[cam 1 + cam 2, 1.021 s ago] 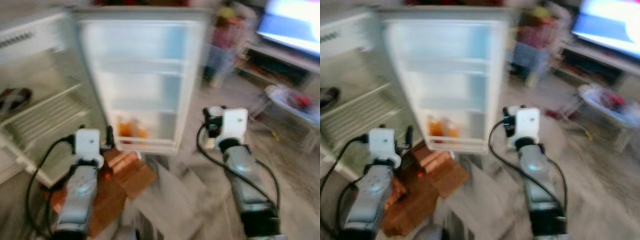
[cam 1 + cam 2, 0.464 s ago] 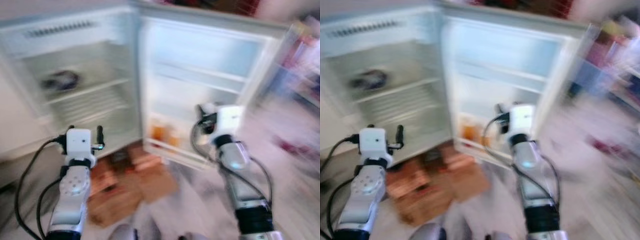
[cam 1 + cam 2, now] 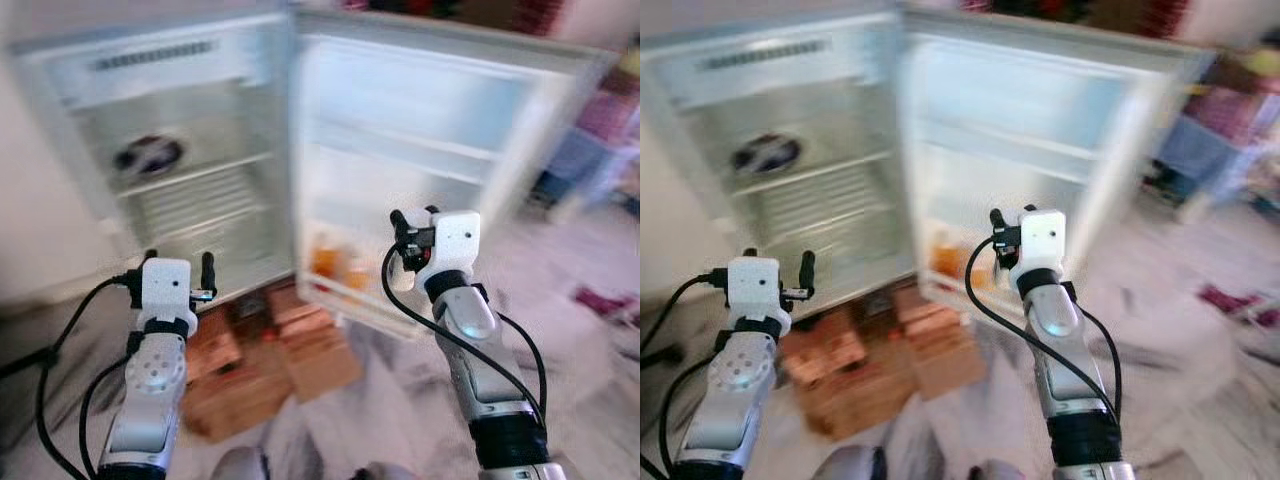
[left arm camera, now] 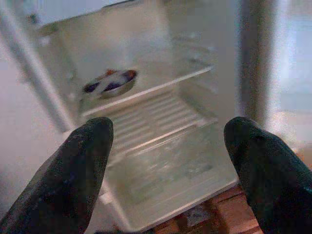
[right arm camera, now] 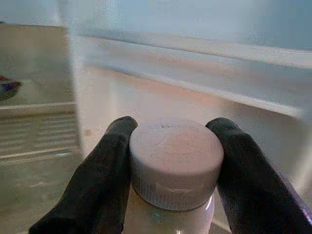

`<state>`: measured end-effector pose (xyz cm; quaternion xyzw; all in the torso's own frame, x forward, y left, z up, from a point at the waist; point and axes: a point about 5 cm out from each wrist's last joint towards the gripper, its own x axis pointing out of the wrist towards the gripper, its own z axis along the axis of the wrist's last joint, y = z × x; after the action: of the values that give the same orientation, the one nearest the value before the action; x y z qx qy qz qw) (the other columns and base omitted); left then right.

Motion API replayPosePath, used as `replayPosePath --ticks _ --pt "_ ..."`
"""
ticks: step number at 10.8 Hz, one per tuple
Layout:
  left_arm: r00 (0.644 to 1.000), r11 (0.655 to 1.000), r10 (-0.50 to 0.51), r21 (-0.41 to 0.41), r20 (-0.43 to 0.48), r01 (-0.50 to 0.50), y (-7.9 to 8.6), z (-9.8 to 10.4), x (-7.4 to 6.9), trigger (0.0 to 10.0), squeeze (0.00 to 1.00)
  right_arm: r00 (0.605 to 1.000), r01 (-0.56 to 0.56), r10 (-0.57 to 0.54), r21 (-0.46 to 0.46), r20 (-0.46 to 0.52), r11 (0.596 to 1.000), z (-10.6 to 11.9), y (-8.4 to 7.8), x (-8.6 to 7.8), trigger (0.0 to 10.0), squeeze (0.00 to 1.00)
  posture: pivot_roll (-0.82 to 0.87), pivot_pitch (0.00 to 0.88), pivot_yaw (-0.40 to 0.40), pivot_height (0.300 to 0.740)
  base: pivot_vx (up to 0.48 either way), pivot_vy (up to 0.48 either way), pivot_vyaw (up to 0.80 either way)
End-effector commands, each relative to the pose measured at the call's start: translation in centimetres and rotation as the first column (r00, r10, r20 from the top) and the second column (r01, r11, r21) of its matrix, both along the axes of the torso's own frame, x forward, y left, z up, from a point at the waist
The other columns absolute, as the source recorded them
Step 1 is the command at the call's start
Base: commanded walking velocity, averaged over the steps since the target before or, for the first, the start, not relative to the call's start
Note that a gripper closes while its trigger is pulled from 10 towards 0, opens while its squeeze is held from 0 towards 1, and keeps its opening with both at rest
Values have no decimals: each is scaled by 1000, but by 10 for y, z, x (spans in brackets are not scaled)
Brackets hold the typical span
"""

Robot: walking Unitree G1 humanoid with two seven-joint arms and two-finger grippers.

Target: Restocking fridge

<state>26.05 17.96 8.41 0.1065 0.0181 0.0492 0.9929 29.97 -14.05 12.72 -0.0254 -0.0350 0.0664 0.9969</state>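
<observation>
1. I am looking at a blurred room with a pale floor [image 3: 590, 380]; a white fridge [image 3: 190, 160] stands open ahead, its door [image 3: 430, 150] swung out to the robot's right.
2. The bottle [image 5: 170, 195] is in my right gripper [image 5: 170, 161], held up in front of the open door. The wrist view shows a white ribbed cap [image 5: 175, 161] over a pale body.
3. Right gripper: both black fingers [image 5: 105, 180] press against opposite sides of the cap, closed as far as the cap allows.
4. Left gripper [image 4: 165, 161]: spread wide with nothing between the fingers [image 4: 73, 180], raised in front of the fridge's lower interior.
5. Fridge interior: a wire shelf [image 4: 151, 122] crosses the middle; above it a flat shelf carries a dark bowl [image 4: 109, 83] with something red and white in it. Blur prevents telling what.
6. Door: the lowest rack [image 3: 350, 290] holds orange items [image 3: 335, 262], too blurred to identify.
7. Floor at the fridge's foot: reddish-brown boxes [image 3: 270, 350] lie between my two arms.
8. Far right background: coloured shapes [image 3: 1230, 110], indistinct.
</observation>
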Motion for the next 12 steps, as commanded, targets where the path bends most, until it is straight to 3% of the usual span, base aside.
replayPosePath --ticks 1,6,12 --pt "1000 1000 -14 1 16 14 -4 5 1 10000 0 999 3 -4 13 39 1000 9 -3 2 10000 0 69 60 -18 740 277 -274 0" --pt "994 995 104 -6 26 -104 6 5 1 10000 0 997 -68 65 64 46 996 13 5 4 10000 0 68 52 -25 740 0 0 0" --pt "990 990 142 -16 2 -142 13 0 1 10000 0 993 -118 116 73 37 990 11 13 1 10000 0 67 47 -24 740 0 0 0"
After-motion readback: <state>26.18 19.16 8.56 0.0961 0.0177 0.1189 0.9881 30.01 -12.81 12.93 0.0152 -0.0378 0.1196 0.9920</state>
